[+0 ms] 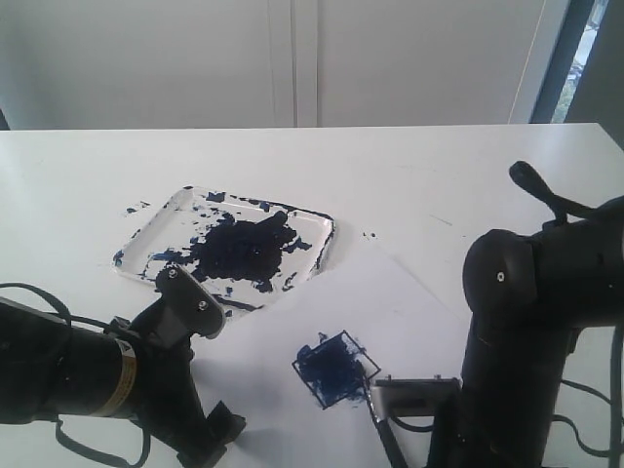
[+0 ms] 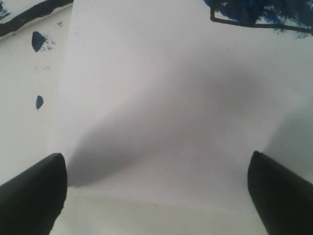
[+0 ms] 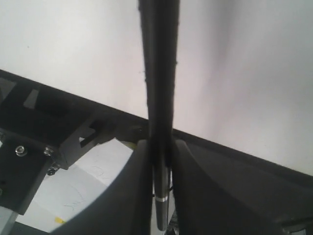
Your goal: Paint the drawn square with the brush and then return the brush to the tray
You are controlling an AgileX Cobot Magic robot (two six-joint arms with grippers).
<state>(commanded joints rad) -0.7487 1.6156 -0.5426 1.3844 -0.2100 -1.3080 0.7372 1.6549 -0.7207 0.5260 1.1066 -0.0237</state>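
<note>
The drawn square (image 1: 336, 369) sits tilted on the white paper (image 1: 390, 302), smeared with dark blue paint; one corner of it shows in the left wrist view (image 2: 254, 12). My right gripper (image 3: 160, 147) is shut on the brush (image 3: 159, 73), a thin black shaft clamped between both fingers. In the exterior view the brush (image 1: 382, 429) slants down beside the square's right corner; its bristles are hard to make out. The paint-splattered tray (image 1: 146, 234) lies behind the paper on the left. My left gripper (image 2: 156, 196) is open low over the paper, nothing between its fingers (image 2: 34, 191).
The left arm (image 1: 88, 375) lies along the table's front left, its gripper (image 1: 216, 432) at the paper's near-left edge. The right arm (image 1: 531, 322) stands bulky at the front right. Paint specks (image 1: 370, 235) dot the table near the tray. A wall runs behind the table.
</note>
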